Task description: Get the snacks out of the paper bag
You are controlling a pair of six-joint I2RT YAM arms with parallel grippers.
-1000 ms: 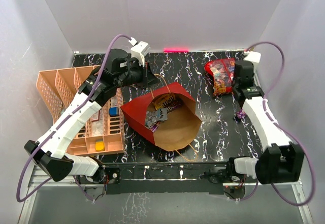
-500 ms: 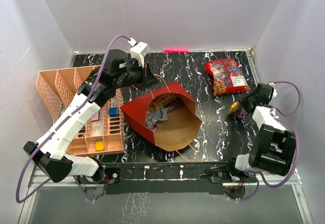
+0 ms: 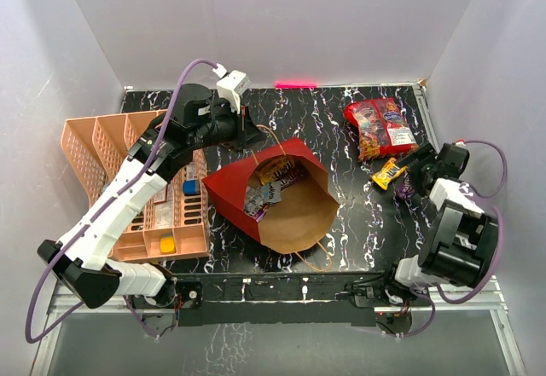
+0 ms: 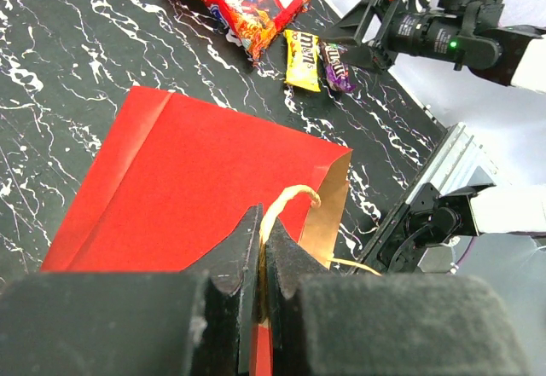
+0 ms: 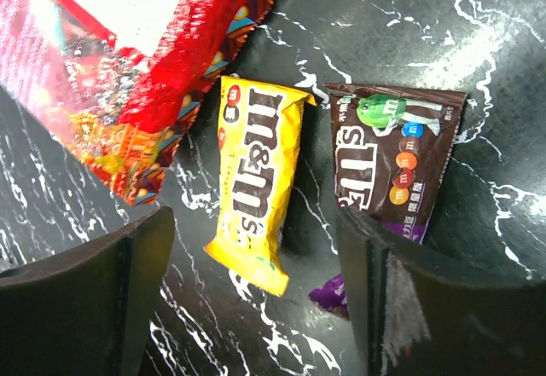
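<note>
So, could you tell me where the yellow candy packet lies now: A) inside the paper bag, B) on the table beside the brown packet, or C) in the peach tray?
B: the yellow packet lies flat on the table, right beside the brown packet.

Legible print: two packets, seen from my right wrist.
Yellow packet (image 5: 256,190): "m&m's" in brown letters, running lengthwise. Brown packet (image 5: 394,159): "m&m's" in white, below a green candy figure. I cannot read the print on the red bag (image 5: 162,60) beside them.
</note>
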